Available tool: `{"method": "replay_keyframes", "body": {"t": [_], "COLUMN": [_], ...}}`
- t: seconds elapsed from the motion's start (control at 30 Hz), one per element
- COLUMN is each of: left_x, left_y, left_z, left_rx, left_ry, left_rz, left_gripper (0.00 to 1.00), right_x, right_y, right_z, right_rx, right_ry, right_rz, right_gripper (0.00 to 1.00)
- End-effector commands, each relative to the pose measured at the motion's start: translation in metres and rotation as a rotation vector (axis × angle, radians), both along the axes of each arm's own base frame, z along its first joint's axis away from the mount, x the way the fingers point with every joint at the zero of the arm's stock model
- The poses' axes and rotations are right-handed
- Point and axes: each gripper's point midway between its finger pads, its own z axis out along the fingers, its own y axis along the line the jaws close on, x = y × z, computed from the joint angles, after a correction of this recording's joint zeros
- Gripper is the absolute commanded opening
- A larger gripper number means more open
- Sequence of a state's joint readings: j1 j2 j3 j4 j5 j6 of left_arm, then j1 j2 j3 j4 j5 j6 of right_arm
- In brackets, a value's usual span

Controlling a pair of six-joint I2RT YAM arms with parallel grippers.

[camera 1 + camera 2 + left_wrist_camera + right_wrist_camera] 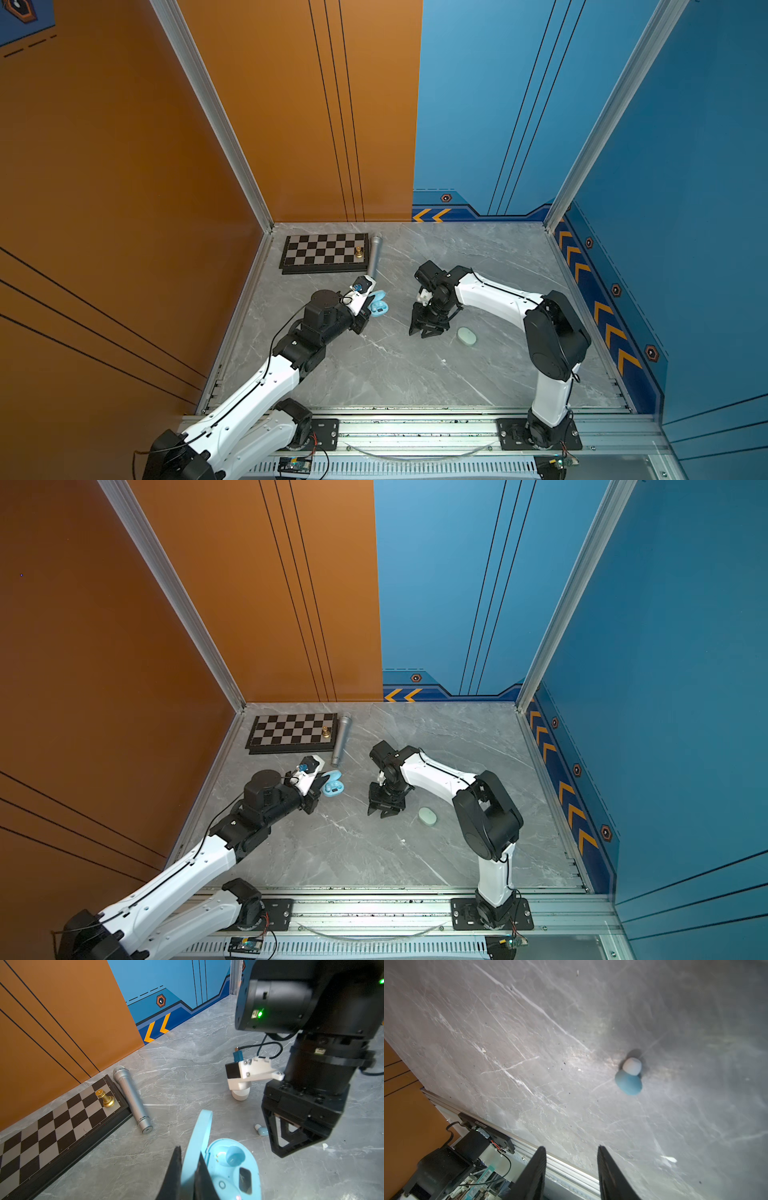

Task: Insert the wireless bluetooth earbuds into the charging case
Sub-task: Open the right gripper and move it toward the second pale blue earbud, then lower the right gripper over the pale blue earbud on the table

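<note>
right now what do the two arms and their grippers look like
White shells and black joints on the left arm and right arm, a black cable along each. Black tapered fingers on the left gripper and right gripper. A green light on the right wrist.

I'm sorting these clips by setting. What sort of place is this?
Probably a robot test cell, not a home: left arm and right arm bolted to an aluminium rail, a marble-look tabletop boxed in by printed wall panels, and unrelated props such as a chessboard and a microphone.
</note>
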State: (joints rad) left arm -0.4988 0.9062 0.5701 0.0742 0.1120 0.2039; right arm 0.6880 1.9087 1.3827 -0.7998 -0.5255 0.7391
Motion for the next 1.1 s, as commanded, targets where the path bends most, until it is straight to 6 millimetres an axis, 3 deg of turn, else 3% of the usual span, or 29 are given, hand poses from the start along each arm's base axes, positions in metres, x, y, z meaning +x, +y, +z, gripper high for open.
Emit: {"method": "replay_keyframes", "body": {"t": [0.0, 0.13, 0.3, 0.57, 0.8, 1.07], "left_x": [-0.004, -0.005, -0.004, -0.001, 0.0, -0.002], "left_y": [0.003, 0.006, 0.006, 0.003, 0.001, 0.003], "left_z": [-0.005, -0.003, -0.002, -0.002, -0.003, -0.003], "left_rx": [0.005, 0.015, 0.023, 0.029, 0.03, 0.032], "left_ry": [0.016, 0.014, 0.013, 0.017, 0.022, 0.022], "left_rz": [0.014, 0.021, 0.026, 0.018, 0.009, 0.012], "left_gripper": [0.0, 0.0, 0.0, 0.0, 0.0, 0.0], "right_x": [0.005, 0.011, 0.016, 0.032, 0.046, 0.041], "right_y": [0.014, 0.007, -0.017, -0.051, -0.045, -0.041], "right_z": [-0.012, -0.027, -0.043, -0.046, -0.04, -0.048], "right_rx": [0.061, 0.025, -0.042, -0.107, -0.086, -0.102], "right_ry": [0.044, 0.055, 0.063, 0.011, -0.029, -0.023], "right_rz": [-0.044, -0.07, -0.123, -0.183, -0.163, -0.142], "right_gripper": [0.44, 0.44, 0.44, 0.44, 0.43, 0.36]}}
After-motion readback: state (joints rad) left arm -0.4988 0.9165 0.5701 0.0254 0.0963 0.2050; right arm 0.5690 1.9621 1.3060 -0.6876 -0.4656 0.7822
